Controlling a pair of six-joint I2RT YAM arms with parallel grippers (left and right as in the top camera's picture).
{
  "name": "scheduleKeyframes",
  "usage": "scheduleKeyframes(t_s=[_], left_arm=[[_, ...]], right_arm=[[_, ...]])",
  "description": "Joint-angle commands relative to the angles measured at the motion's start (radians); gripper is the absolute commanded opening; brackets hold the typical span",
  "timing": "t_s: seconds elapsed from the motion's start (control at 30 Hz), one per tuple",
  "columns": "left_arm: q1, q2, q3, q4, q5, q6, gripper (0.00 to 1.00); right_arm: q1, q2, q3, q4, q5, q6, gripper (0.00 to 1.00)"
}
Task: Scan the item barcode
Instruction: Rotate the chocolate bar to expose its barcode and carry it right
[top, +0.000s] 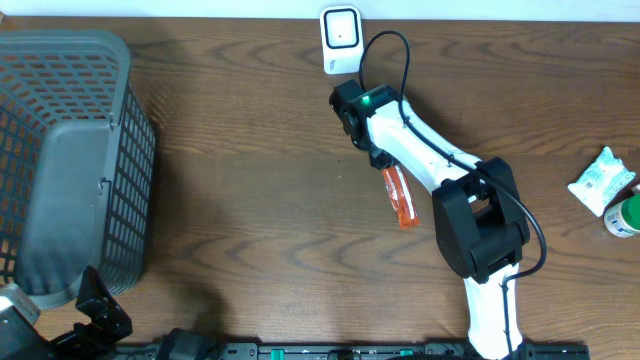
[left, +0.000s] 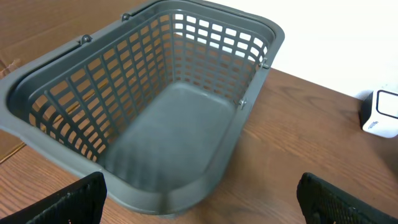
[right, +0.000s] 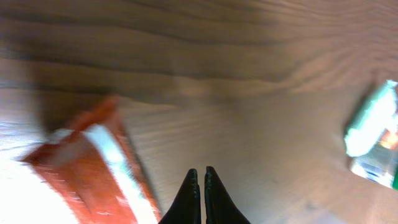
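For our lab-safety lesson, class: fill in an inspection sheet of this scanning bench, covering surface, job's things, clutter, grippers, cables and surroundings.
Surface: wooden table; no spills seen.
Job's things: orange packet lying on the table by the right arm; white scanner at the far edge.
Clutter: grey basket, empty; white-green pack; green-and-white container at the frame's edge.
Grippers: left gripper open, facing the basket; right gripper shut, nothing between its fingers.
Cables: black cable looping along the right arm.
Surroundings: pale wall; brown cardboard behind the basket.

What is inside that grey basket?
Nothing shows: the floor of the grey basket is bare in the left wrist view. Only a strip behind its near wall is hidden.
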Motion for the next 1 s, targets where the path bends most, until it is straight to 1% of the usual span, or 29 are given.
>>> scheduleKeyframes(t_s=[0.0, 0.23, 0.37, 0.5, 0.63, 0.7, 0.77, 0.8, 0.9, 0.97], left_arm=[[0.001, 0.001, 0.006, 0.000, -0.006, 0.009, 0.98], [0.001, 0.001, 0.006, 0.000, -0.006, 0.009, 0.98], [0.001, 0.001, 0.006, 0.000, -0.006, 0.009, 0.98], [0.001, 0.001, 0.006, 0.000, -0.006, 0.009, 0.98], [0.001, 0.001, 0.006, 0.000, -0.006, 0.009, 0.98], [0.001, 0.001, 0.006, 0.000, -0.006, 0.009, 0.98], [0.001, 0.001, 0.006, 0.000, -0.006, 0.009, 0.98], [0.001, 0.001, 0.006, 0.000, -0.006, 0.009, 0.98], [0.001, 0.001, 0.006, 0.000, -0.006, 0.009, 0.98], [0.001, 0.001, 0.006, 0.000, -0.006, 0.009, 0.98]], right_arm=[[0.013, 0.009, -0.056, 0.047, -0.072, -0.036, 0.01], [0.055, 0.011, -0.236, 0.195, -0.102, -0.036, 0.01], [0.108, 0.011, -0.261, 0.170, -0.107, -0.036, 0.01], [0.170, 0.008, -0.227, 0.135, -0.028, -0.033, 0.01], [0.209, 0.000, -0.132, 0.040, 0.041, -0.004, 0.01], [0.216, -0.012, -0.076, -0.016, 0.039, 0.018, 0.01], [0.217, -0.029, -0.025, -0.049, 0.003, 0.025, 0.01], [0.213, -0.041, -0.002, -0.050, -0.046, 0.024, 0.01], [0.196, -0.044, 0.002, -0.027, -0.121, 0.024, 0.01], [0.169, -0.043, -0.013, 0.002, -0.218, 0.024, 0.01]])
